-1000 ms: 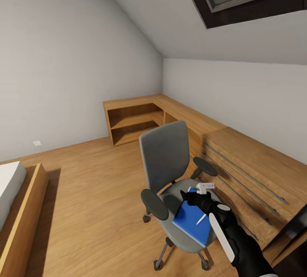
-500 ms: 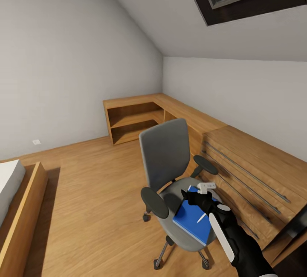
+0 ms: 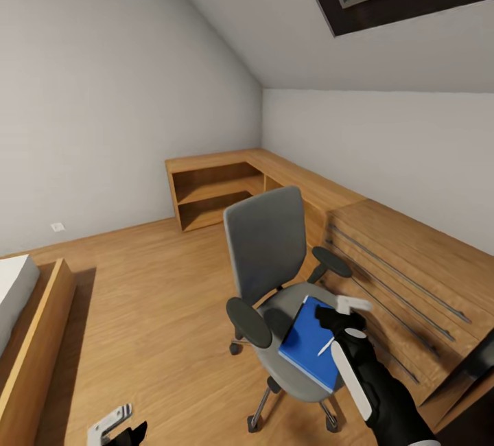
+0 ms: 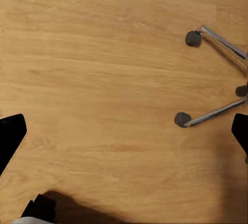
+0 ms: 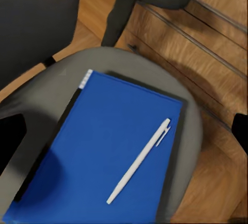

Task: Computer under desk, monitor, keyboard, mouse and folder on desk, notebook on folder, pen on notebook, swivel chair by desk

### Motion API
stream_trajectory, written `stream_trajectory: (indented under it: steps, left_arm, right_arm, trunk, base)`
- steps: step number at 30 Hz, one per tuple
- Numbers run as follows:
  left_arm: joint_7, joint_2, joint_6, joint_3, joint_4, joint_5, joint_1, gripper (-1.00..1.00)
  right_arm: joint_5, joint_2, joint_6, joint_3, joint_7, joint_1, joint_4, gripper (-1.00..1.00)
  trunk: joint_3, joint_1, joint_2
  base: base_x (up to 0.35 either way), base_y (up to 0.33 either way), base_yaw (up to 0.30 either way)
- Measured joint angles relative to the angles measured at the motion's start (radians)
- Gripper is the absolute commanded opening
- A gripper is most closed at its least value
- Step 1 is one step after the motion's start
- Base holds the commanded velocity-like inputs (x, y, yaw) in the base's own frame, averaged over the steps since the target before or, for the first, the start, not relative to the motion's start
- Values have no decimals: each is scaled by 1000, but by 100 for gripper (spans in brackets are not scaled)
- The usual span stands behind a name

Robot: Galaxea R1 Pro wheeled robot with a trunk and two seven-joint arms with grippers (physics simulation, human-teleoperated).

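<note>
right arm's reaching down over the swivel chair (image 3: 274,274) with the right gripper (image 3: 346,314) hovering just above the seat, fingers spread wide and holding nothing, one blue folder (image 5: 103,152) flat on the seat with one pen (image 5: 139,161) on it, left gripper (image 3: 116,427) mostly cut off, open and holding nothing.

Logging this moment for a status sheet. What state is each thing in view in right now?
Folder: flat on the chair seat.
Pen: lying loose on the folder.
Chair: upright on the floor beside the wooden dresser.
Right gripper: open above the folder, holding nothing.
Left gripper: high over the floor, open, holding nothing.
</note>
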State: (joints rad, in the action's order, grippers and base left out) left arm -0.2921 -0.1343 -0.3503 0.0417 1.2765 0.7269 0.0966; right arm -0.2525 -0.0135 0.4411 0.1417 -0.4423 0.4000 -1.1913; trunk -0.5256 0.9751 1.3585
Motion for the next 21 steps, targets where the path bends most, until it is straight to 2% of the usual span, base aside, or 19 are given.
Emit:
stream_trajectory:
  steps: [2,4,9,14,19,21]
  left_arm:
    - [-36,0,-31,-16,59,2,0,100]
    - [-90,1,-60,-29,142,14,0,100]
    - [-154,1,-95,-39,244,74,2,100]
    - [-204,1,-152,-42,291,132,-15,100]
    - [-232,0,-186,-44,307,152,-84,100]
    - [-236,0,-190,-44,308,154,-96,100]
  right_arm:
    - [-20,4,0,-6,-41,2,0,100]
    - [-51,7,0,-29,-79,6,-1,100]
    - [-100,9,4,-104,-106,28,3,100]
    - [-149,11,8,-189,-118,74,40,100]
    - [-172,12,2,-223,-123,95,76,100]
    - [-175,13,4,-231,-132,97,80,100]
  trunk:
    - [-6,8,14]
    - [-13,15,28]
    - [-28,35,63]
    - [-44,54,98]
    - [-60,73,133]
    - [-66,81,147]
  base:
    - [0,0,0]
    - [0,0,0]
    - [0,0,0]
    - [0,0,0]
    - [0,0,0]
    - [0,0,0]
